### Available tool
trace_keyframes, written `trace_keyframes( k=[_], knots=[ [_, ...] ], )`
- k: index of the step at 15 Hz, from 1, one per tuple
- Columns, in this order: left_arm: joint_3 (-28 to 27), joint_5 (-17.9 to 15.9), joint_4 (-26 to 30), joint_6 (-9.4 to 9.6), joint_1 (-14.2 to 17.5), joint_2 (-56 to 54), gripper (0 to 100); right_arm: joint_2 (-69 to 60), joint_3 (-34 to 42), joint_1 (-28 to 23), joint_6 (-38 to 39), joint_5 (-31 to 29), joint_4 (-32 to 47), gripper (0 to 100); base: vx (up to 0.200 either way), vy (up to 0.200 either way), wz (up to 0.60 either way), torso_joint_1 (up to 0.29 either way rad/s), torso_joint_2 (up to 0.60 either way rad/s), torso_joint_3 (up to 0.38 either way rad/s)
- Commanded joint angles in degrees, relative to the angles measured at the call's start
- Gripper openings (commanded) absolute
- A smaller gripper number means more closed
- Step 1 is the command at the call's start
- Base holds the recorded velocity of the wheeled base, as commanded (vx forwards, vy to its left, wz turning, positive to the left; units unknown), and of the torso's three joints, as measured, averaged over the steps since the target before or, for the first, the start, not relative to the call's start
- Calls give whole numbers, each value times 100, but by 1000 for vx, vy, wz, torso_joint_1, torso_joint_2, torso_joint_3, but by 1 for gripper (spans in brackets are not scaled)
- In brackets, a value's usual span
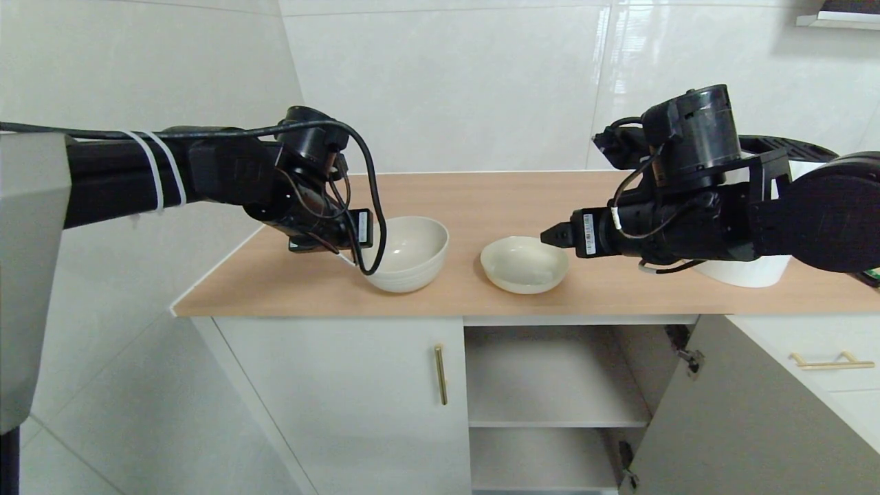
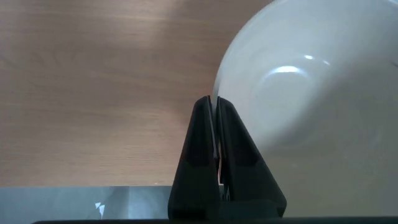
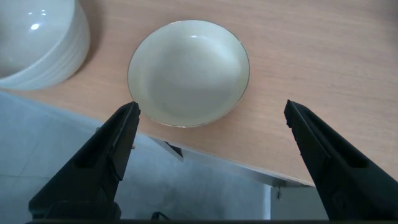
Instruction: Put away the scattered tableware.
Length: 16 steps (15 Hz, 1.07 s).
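A large white bowl (image 1: 412, 251) (image 2: 311, 81) stands tilted on the wooden countertop (image 1: 481, 199). My left gripper (image 1: 350, 251) (image 2: 215, 106) is shut on its near-left rim. To its right lies a small shallow cream bowl (image 1: 524, 265) (image 3: 189, 71). My right gripper (image 1: 553, 236) (image 3: 211, 111) hovers open just above and beside that small bowl, with one finger on each side of it in the right wrist view and nothing held. The large bowl (image 3: 37, 37) also shows in a corner of that view.
Under the counter an open cabinet (image 1: 550, 375) has two bare shelves, and its door (image 1: 722, 412) swings out to the right. A closed door with a gold handle (image 1: 440, 375) is on the left. A white container (image 1: 746, 271) stands behind my right arm.
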Motion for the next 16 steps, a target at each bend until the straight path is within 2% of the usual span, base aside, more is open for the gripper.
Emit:
trace_keyframes(
  k=[1,3,5,7,8,9,11,12,14,15,16],
  knots=[
    [-49,-1,3,-34,-24,-33,0,-34,-18,2,-6,-1,2,100,0,0,0,0,0,0],
    [-146,-1,3,-333,-86,-367,0,-17,-53,-7,-6,-1,-7,100,0,0,0,0,0,0],
    [-111,-1,12,-456,-183,-885,0,177,-220,-68,-23,-19,37,100,0,0,0,0,0,0],
    [144,-18,21,-728,-235,-1413,0,440,-369,-95,-23,-151,64,100,0,0,0,0,0,0],
    [144,-18,21,-728,-235,-1413,0,440,-369,-95,-23,-151,64,100,0,0,0,0,0,0],
    [979,-150,-6,-913,-271,-2239,0,713,-395,-139,-32,-414,143,100,0,0,0,0,0,0],
    [2236,-511,-208,-948,-271,-3171,0,1038,-580,-244,-32,-467,222,100,0,0,0,0,0,0],
    [2473,-590,-322,-948,-262,-3329,0,1100,-642,-262,-32,-476,257,100,0,0,0,0,0,0],
    [3844,-959,-1517,-1080,-191,-4173,0,1460,-1046,-288,-23,-757,600,100,0,0,0,0,0,0],
    [3967,-959,-1790,-1018,-191,-4225,0,1530,-1134,-288,-23,-810,617,100,0,0,0,0,0,0],
    [3976,-959,-1807,-974,-191,-4252,0,1557,-1151,-288,-14,-810,617,100,0,0,0,0,0,0]
  ],
)
